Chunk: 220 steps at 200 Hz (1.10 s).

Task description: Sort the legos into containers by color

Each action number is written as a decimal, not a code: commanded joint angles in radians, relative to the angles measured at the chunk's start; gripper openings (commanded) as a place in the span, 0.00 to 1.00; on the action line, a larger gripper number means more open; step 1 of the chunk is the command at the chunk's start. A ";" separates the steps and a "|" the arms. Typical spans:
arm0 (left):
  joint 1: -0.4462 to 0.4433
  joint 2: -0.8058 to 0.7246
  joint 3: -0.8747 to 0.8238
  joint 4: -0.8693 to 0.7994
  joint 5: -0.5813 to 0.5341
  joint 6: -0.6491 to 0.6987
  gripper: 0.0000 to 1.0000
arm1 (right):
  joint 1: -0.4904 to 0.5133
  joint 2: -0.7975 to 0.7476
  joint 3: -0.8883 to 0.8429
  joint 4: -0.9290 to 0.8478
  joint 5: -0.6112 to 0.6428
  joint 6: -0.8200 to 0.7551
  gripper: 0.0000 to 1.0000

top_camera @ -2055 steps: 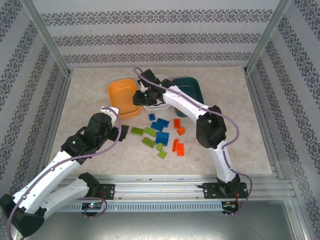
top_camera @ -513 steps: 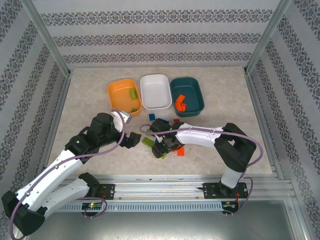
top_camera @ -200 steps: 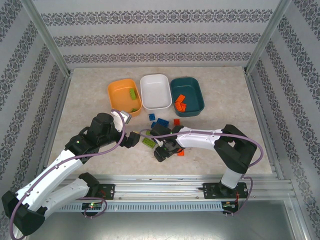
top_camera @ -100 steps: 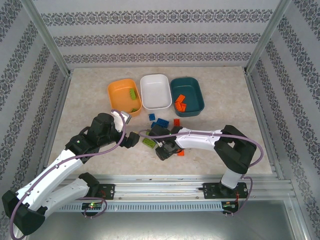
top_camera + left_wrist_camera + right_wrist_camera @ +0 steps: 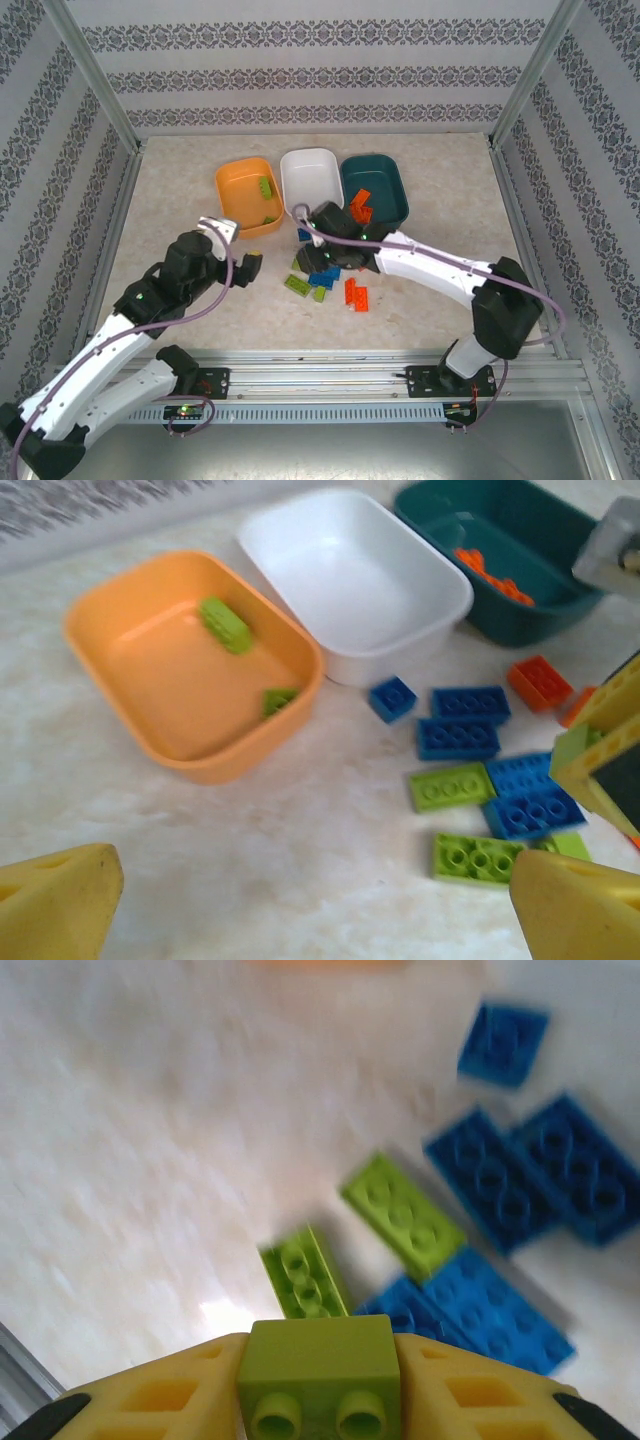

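so, a lime brick sits pinched in the right gripper

seen from above, the right arm [image 5: 440, 268] rises from its base at lower right, bends at a dark elbow and stretches left across the middle of the frame. the right gripper [image 5: 318, 258] hangs over the scattered legos [image 5: 325, 282]. on its wrist camera, two blocky yellow fingers [image 5: 165, 1400] are closed on a lime green brick [image 5: 320, 1360] at bottom centre, studs toward the lens. the left arm [image 5: 120, 320] lies folded at lower left, and the left gripper [image 5: 250, 268] points right toward the pile. on its own camera the rounded yellow fingertips [image 5: 55, 900] stand wide apart in the bottom corners, holding nothing.

the bricks are flat, glossy studded plastic in lime, blue and orange-red, lying on a pale marbled table [image 5: 440, 200]. three smooth, rounded tubs stand touching in a row just above the pile. the orange tub [image 5: 240, 190] holds two lime bricks [image 5: 225, 623], the white tub [image 5: 310, 175] is in the middle, and the teal tub [image 5: 385, 180] holds orange-red bricks [image 5: 360, 210]. blue bricks [image 5: 458, 720] lie just below the white tub. from above, the right arm's wrist covers that tub's lower edge and part of the pile.
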 commanded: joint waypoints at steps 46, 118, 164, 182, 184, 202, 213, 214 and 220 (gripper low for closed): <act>0.008 -0.114 -0.012 0.015 -0.161 -0.001 1.00 | -0.052 0.498 0.613 0.057 -0.106 0.086 0.39; 0.008 -0.075 -0.005 0.018 -0.136 0.002 1.00 | -0.077 0.933 1.248 -0.185 -0.053 0.054 0.50; 0.009 -0.055 0.003 0.018 -0.110 0.005 1.00 | -0.082 0.864 1.248 -0.216 -0.012 0.016 0.58; 0.009 -0.061 -0.001 0.023 -0.088 0.008 1.00 | -0.080 0.757 1.113 -0.171 -0.017 0.019 0.59; 0.009 -0.061 0.000 0.024 -0.086 0.008 1.00 | -0.081 0.742 1.091 -0.163 -0.017 0.020 0.59; 0.009 -0.066 -0.002 0.027 -0.064 0.011 1.00 | -0.079 0.586 0.877 -0.078 -0.012 0.029 0.59; 0.009 -0.065 -0.004 0.031 -0.042 0.013 1.00 | -0.079 0.486 0.752 -0.044 0.011 0.028 0.60; 0.009 -0.065 -0.004 0.031 -0.040 0.014 1.00 | -0.080 0.477 0.738 -0.043 0.012 0.028 0.60; 0.009 -0.063 -0.004 0.034 -0.027 0.016 1.00 | -0.081 0.424 0.665 -0.033 0.026 0.027 0.60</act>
